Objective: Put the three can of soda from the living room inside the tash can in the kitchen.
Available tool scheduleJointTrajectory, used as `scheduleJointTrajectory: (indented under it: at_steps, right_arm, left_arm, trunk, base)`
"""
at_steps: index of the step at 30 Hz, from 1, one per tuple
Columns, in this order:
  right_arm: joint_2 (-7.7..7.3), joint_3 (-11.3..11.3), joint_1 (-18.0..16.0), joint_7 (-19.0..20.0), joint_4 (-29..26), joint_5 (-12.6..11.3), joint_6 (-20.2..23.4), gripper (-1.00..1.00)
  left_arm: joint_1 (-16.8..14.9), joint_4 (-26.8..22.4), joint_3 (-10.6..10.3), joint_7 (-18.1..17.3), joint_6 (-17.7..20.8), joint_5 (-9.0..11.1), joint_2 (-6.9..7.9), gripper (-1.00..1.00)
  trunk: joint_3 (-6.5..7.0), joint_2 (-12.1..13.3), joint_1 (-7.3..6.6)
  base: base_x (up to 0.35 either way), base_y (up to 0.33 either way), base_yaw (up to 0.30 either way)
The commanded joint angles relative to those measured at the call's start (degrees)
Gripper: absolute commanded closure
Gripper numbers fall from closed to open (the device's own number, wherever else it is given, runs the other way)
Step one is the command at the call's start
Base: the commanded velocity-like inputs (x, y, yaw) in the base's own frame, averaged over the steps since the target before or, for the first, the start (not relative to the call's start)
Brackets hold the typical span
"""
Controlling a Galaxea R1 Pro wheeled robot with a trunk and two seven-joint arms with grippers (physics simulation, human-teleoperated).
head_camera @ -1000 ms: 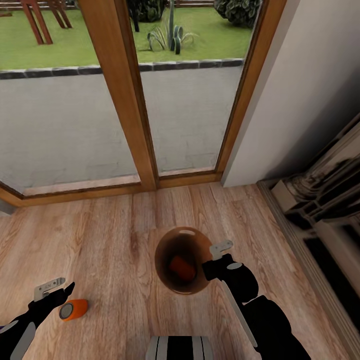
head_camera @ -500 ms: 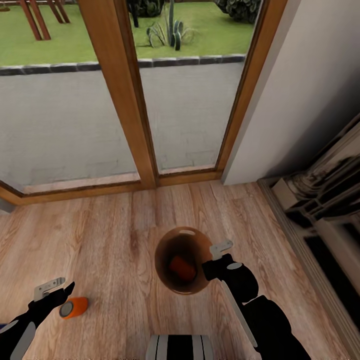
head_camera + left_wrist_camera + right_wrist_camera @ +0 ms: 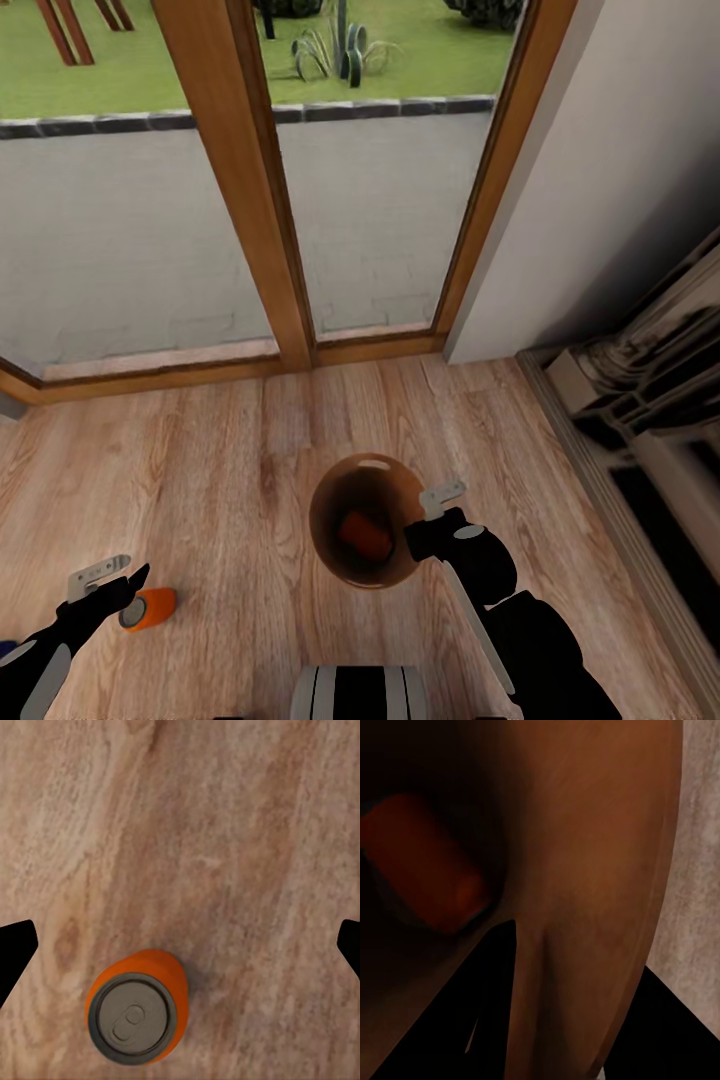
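Wood plank floor [image 3: 230, 470]; tash can [image 3: 330, 490] holds one orange can [image 3: 362, 535], right gripper [image 3: 425, 520] clenched on its 3 o'clock rim. Left gripper [image 3: 115, 590] released above another orange can [image 3: 136, 1009].

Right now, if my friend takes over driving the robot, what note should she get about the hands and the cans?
Left gripper: open, empty, just above the orange soda can with a silvery top standing upright on the light wood plank floor.
Right gripper: shut on the rim of the round bin with a glossy brown inside.
Done: one orange can lies inside the bin.
Left: grab the floor can, drop it in, find the third can, take the bin to the kitchen.
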Motion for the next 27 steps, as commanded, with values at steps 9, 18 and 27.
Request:
scheduleJointTrajectory:
  at_steps: [9, 18, 27]
  right_arm:
    - [0.01, 0.0, 0.0, 0.0, 0.0, -0.9, -0.1, 1.0]
    - [0.01, 0.0, 0.0, 0.0, 0.0, -0.9, -0.1, 1.0]
    - [0.01, 0.0, 0.0, 0.0, 0.0, -0.9, -0.1, 1.0]
  left_arm:
    - [0.0, -0.1, 0.0, 0.0, 0.0, 0.0, 0.0, -1.0]
    - [0.0, -0.1, 0.0, 0.0, 0.0, 0.0, 0.0, -1.0]
    - [0.0, -0.1, 0.0, 0.0, 0.0, 0.0, 0.0, -1.0]
  trunk:
    - [-0.5, 0.0, -0.01]
    - [-0.84, 0.0, -0.01]
    - [-1.36, 0.0, -0.01]
  base:
    - [0.0, 0.0, 0.0]
    - [0.0, 0.0, 0.0]
    - [0.0, 0.0, 0.0]
